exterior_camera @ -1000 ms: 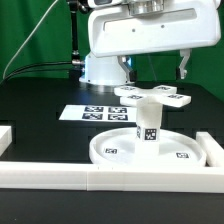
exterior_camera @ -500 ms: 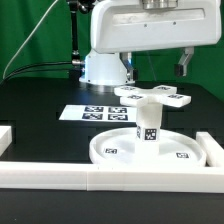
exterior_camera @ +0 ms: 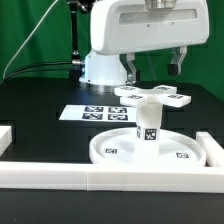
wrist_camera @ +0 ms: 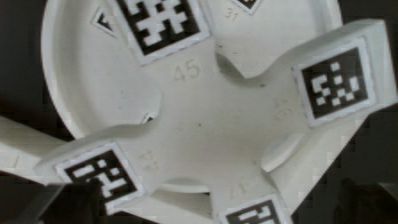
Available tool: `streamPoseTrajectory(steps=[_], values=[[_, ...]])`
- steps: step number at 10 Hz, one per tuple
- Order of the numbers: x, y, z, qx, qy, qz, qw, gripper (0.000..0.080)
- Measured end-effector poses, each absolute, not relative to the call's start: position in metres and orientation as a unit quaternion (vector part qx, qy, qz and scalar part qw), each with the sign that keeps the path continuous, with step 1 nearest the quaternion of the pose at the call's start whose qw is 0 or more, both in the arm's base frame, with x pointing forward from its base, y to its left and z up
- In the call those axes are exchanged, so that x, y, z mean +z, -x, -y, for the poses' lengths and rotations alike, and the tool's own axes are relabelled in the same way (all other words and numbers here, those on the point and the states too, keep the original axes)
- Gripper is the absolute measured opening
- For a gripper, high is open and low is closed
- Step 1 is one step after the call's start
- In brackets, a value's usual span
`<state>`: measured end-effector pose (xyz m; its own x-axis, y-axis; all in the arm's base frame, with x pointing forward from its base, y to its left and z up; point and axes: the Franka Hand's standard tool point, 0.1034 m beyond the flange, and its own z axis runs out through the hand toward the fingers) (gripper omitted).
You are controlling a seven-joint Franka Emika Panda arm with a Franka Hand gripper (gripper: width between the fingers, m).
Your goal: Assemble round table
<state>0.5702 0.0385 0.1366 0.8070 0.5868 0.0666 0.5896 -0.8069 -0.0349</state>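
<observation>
Sitting on black tabletop [exterior_camera: 40, 135], round table [exterior_camera: 148, 126], green backdrop [exterior_camera: 30, 35]

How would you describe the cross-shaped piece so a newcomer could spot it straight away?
Find the large round disc just behind the front border bar; a short cylinder leg stands upright at its centre. The cross-shaped piece sits on top of that leg. It alone is raised off the table and has four flat arms, each bearing a square tag.
</observation>
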Motion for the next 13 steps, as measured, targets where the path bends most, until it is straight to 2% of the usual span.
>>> streamPoseTrajectory(steps=[3,6,10,13], values=[[0.1344,-0.5733,-0.0451,-0.014,0.881,0.472,-0.008,0.0649],[0.1340,-0.5731,-0.0408,-0.012,0.835,0.549,-0.011,0.0649],[0.1303,-0.5729,-0.0423,-0.011,0.751,0.659,-0.032,0.0649],[0.1273,-0.5694,-0.0435,-0.001,0.691,0.722,-0.037,0.0649]])
